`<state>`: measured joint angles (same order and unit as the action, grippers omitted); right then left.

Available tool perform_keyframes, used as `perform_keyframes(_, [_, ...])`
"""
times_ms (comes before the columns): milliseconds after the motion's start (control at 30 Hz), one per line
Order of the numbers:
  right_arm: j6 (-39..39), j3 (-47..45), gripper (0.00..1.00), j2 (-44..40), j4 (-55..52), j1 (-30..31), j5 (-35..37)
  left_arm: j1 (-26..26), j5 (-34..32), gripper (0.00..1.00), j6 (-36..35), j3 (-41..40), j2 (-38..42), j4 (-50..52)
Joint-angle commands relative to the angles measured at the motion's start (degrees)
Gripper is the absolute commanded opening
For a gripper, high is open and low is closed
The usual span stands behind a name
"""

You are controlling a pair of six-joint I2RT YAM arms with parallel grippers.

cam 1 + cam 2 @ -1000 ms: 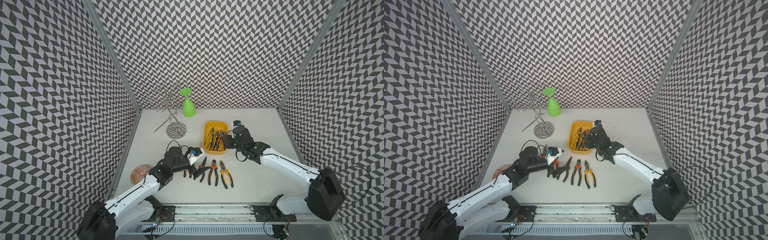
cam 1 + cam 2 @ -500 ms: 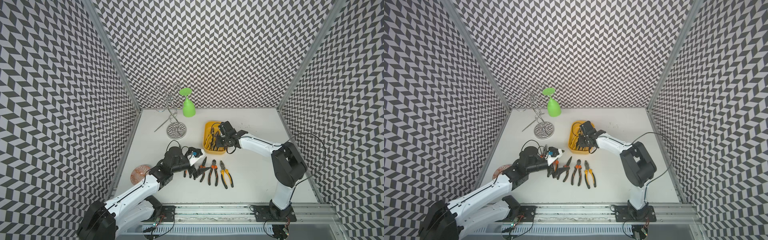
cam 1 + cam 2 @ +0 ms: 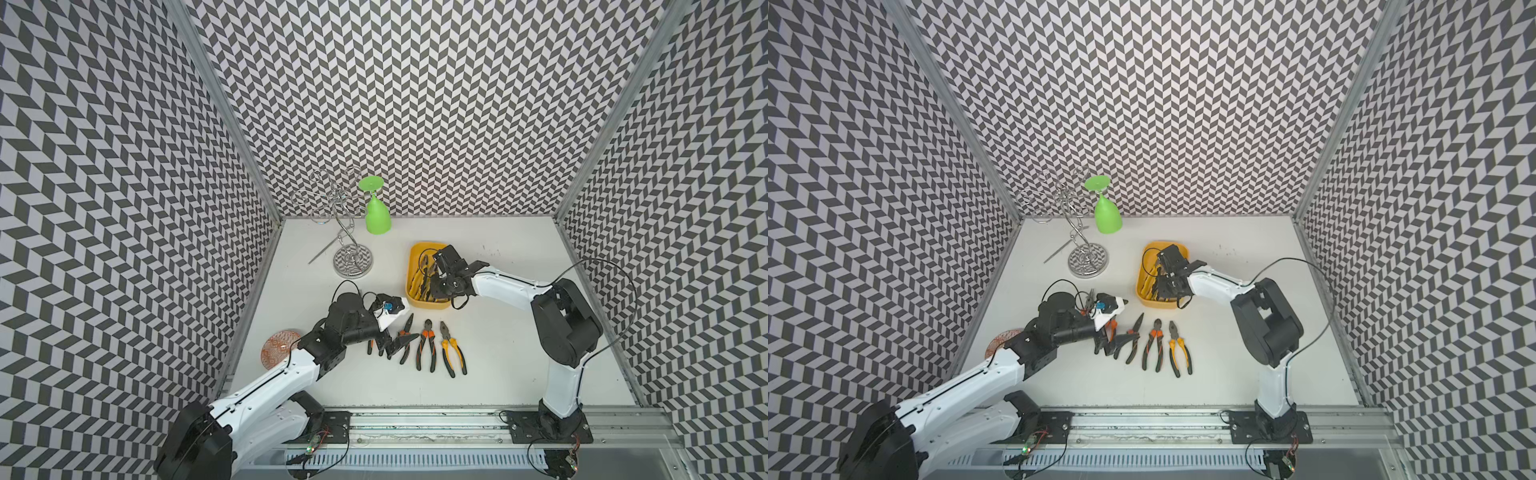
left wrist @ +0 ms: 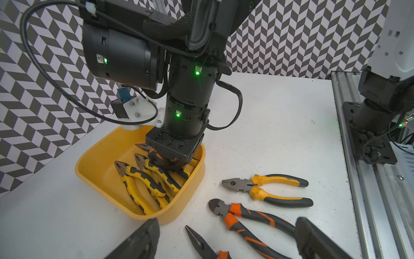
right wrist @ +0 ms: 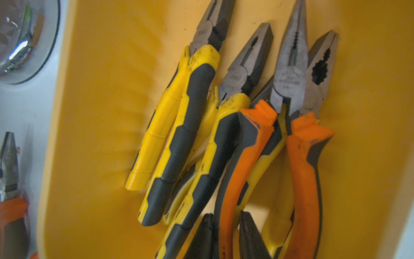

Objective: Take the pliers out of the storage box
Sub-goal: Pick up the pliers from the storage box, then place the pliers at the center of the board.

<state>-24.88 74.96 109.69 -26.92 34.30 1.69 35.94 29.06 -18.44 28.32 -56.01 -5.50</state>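
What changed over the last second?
The right gripper moved from beside the storage box to over it as the elbow rose, dropped inside and closed on a handle of the orange-handled pliers. Unchanged: the left gripper, open over the row of pliers on the table, and the box itself.

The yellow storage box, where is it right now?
In a top view the storage box sits mid-table, just beyond the row of loose pliers and right of the chrome rack base, the right gripper inside it gripping orange-handled pliers.
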Motion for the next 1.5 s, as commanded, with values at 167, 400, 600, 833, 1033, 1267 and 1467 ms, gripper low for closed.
perform_keyframes(167, [3.1, -2.7, 0.00, -5.0, 4.4, 0.0, 3.0, -0.3, 0.4, 0.98, 1.0, 0.9, -0.4, -1.4])
perform_keyframes(400, [11.7, -10.6, 0.00, -14.0, 13.4, 0.0, 2.4, -0.3, 1.3, 0.98, 1.7, 0.9, -0.8, -2.1])
perform_keyframes(600, [15.9, -15.9, 0.00, -21.5, 17.4, 0.0, 2.8, -0.3, 1.5, 0.98, 1.7, 1.1, -1.1, -2.2])
perform_keyframes(833, [19.1, -23.5, 0.00, -32.6, 18.7, 0.0, 1.9, -0.3, 1.7, 0.98, 1.7, 1.0, -1.2, -2.1])
perform_keyframes(1033, [17.0, -31.1, 0.00, -43.2, 13.4, 0.1, 1.0, -0.3, 2.1, 0.98, 1.6, 1.1, -1.4, -2.4])
perform_keyframes(1267, [5.8, -38.4, 0.00, -52.8, 2.6, 2.9, -0.5, -0.3, 2.9, 0.98, 1.1, 1.1, -1.6, -2.3])
perform_keyframes(1467, [-1.6, -42.8, 0.00, -54.0, 0.5, 8.0, -2.1, -0.3, 3.3, 0.98, 1.4, 1.2, -2.0, -2.8])
